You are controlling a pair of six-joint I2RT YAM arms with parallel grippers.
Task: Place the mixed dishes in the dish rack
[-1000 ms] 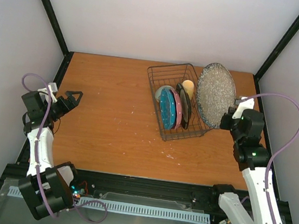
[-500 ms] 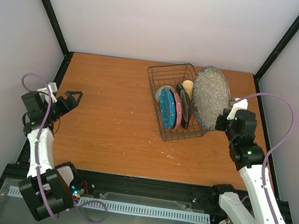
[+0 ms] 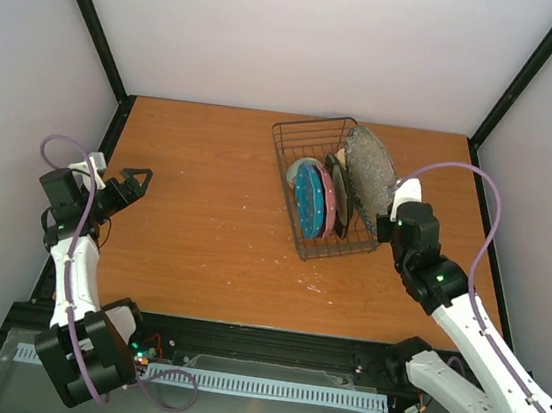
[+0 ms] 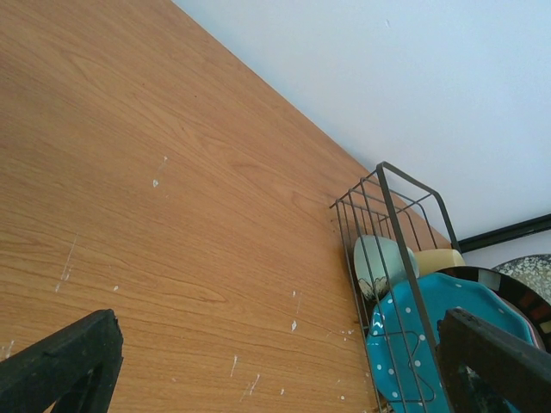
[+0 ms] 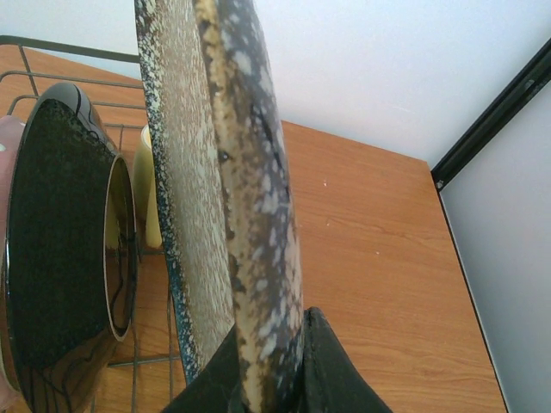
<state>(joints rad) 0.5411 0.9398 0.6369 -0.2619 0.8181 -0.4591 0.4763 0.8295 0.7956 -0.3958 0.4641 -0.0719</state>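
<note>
My right gripper [image 3: 387, 223] is shut on the rim of the grey speckled plate [image 3: 364, 177], which stands on edge at the right side of the dish rack [image 3: 308, 130]; its edge fills the right wrist view [image 5: 250, 206]. In the rack stand a blue dotted plate [image 3: 308, 200], a pink-red dotted plate [image 3: 327, 201], a black glossy dish [image 5: 69, 241], a pale green bowl [image 4: 379, 262] and a yellow mug [image 5: 145, 198]. My left gripper [image 3: 136, 181] is open and empty at the far left of the table, well away from the rack [image 4: 379, 215].
The wooden table [image 3: 205, 208] is walled at the back and sides by white panels with black frame posts [image 3: 519, 75]. The rack sits right of centre near the back.
My right gripper has carried the grey speckled plate leftwards and turned it edge-on, from outside the rack's right side to over its right end. The left arm has not moved.
</note>
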